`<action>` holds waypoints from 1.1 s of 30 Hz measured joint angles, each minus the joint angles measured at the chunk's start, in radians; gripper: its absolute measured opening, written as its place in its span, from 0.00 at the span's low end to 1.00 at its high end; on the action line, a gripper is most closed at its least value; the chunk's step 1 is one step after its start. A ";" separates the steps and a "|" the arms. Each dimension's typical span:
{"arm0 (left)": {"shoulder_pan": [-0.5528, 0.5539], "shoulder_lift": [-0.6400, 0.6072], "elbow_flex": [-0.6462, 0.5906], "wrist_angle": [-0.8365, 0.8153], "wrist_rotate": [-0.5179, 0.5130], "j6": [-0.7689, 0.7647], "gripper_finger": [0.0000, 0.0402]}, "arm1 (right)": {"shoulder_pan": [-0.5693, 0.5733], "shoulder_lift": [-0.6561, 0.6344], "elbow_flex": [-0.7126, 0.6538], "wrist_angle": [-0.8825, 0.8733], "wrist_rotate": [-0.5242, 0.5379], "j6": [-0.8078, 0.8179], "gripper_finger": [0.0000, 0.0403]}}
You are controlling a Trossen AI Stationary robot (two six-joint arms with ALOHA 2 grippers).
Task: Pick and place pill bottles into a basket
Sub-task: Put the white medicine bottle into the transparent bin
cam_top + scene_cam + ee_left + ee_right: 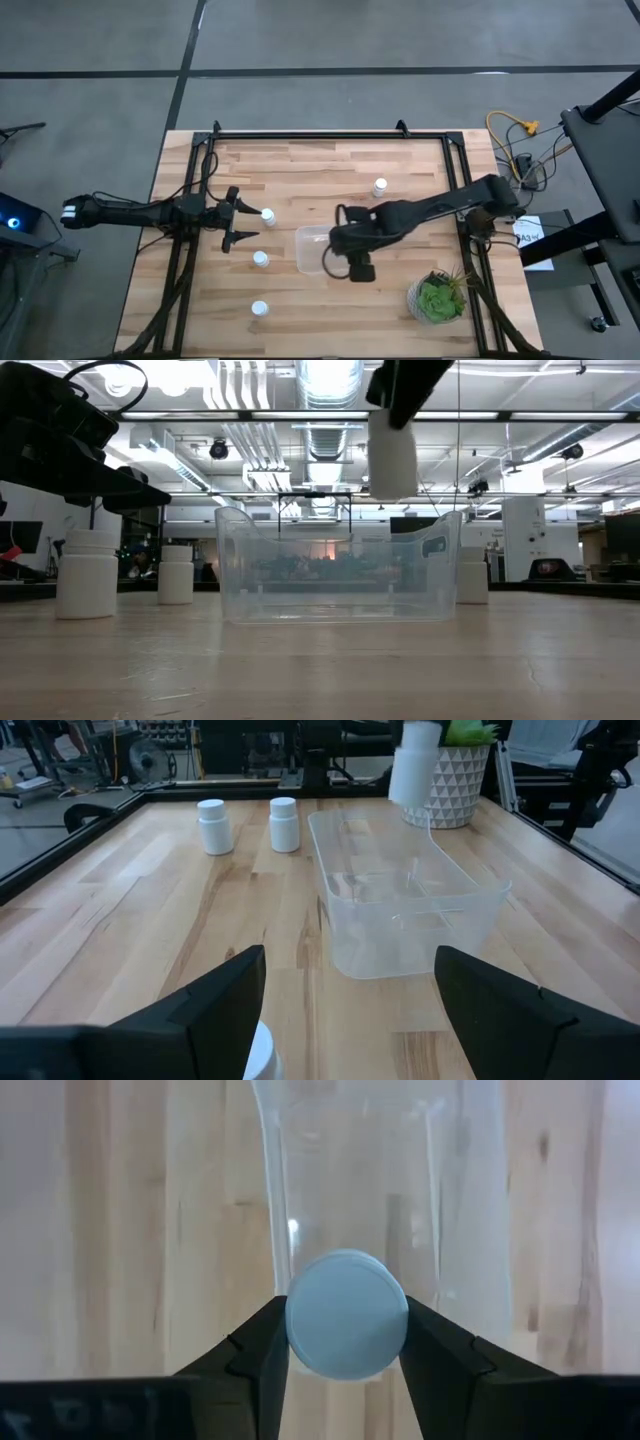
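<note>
My right gripper point(347, 247) is shut on a white pill bottle point(392, 455) and holds it above the clear basket point(312, 248), over the end of the basket nearest the table's right edge. My left gripper point(246, 219) is open at the table's left. A bottle point(268, 215) stands on its base just past one fingertip; in the left wrist view its cap point(262, 1055) sits close to one finger. I cannot tell whether that finger touches it. Three more bottles point(260, 259) point(259, 309) point(379, 187) stand upright on the table. My right gripper pinches the bottle's upper end between its two fingers, which rest on opposite sides of the round top point(347, 1315). The fingers point down from above. The bottle hangs upright below them, lifted clear, with its base point(392, 492) above the basket's rim.
A green potted plant point(437, 298) in a white patterned pot stands near the table's right front corner. A black rail frame point(320, 133) runs along the far edge and both sides. Bare wood lies between the basket and the near edge.
</note>
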 joint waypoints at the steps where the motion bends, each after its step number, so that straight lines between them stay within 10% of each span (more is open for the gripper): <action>1: 0.000 0.000 0.000 0.000 0.000 0.000 0.68 | 0.000 0.015 0.015 0.000 0.000 -0.008 0.36; 33: 0.000 0.000 0.000 0.000 0.000 0.000 0.68 | -0.040 0.026 -0.196 0.233 -0.005 0.059 0.36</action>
